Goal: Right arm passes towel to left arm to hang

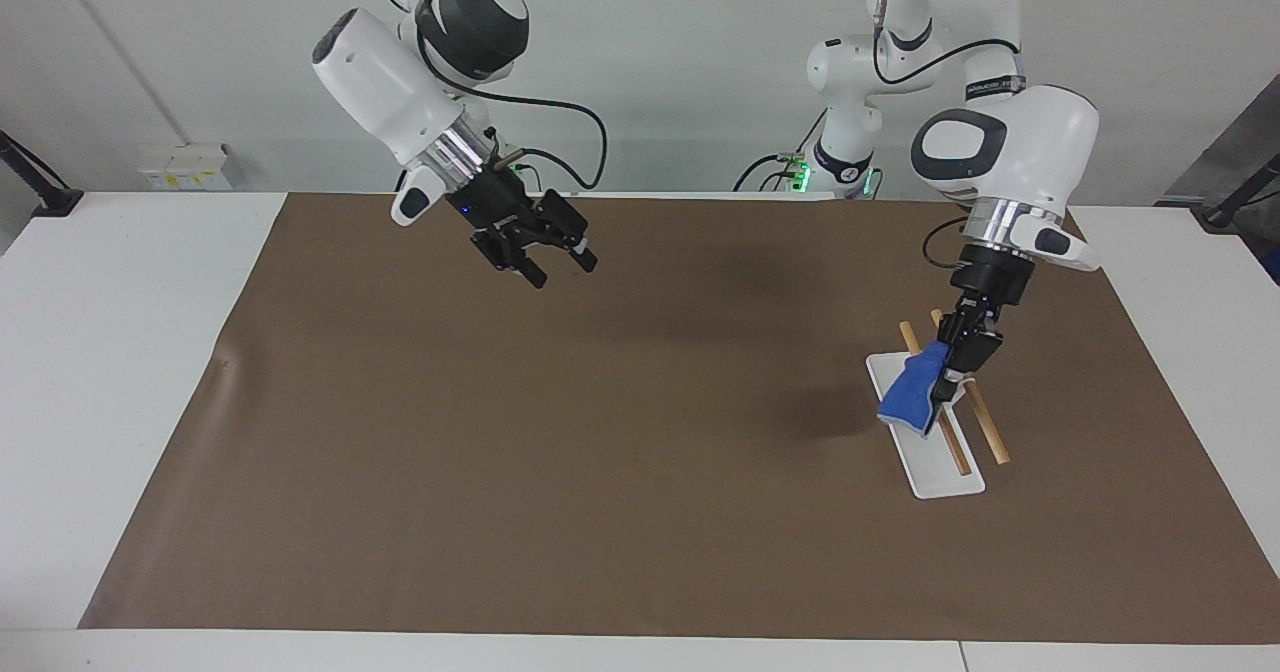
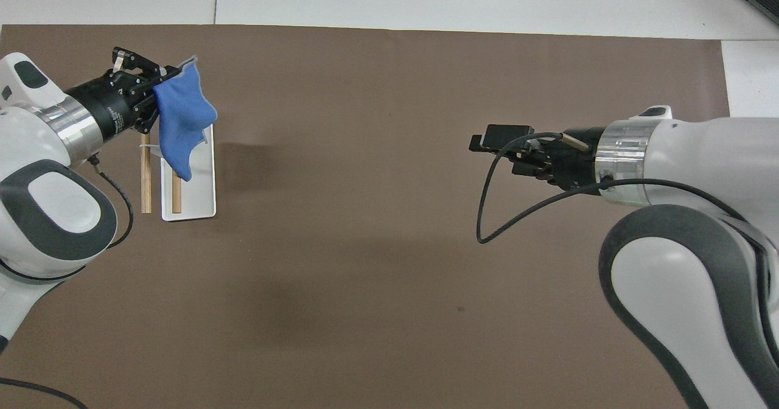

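1. The right arm's black two-finger pincer hangs in the air over the bare part of the brown paper mat toward the right arm's end of the desk. Its fingers are spread apart and grasp nothing. This arm draws back.
2. The left arm's black two-finger pincer hangs over the rack, toward the left arm's end of the desk. Its fingers are clenched on the upper corner of the small bright-blue cloth towel with pale-grey edging.
3. The towel hangs slack below the left pincer. In the overhead view the towel drapes over the end of the rack farther from the robots and covers part of one rod. Whether the cloth already touches a rod cannot be told.
4. The rack is a white rectangular base plate carrying two slim wooden rods held side by side above it on a thin wire support. It lies well apart from the right pincer.
5. Step in hand, as judged: the handover looks complete, since only the left pincer grips the towel; the hanging step is under way.
6. Next move, as judged: carry the towel across a rod so the cloth falls on both sides, lower until the rod bears it, then release the fingers.
7. Risk, as judged: too little overhang on one side lets the towel slide off.
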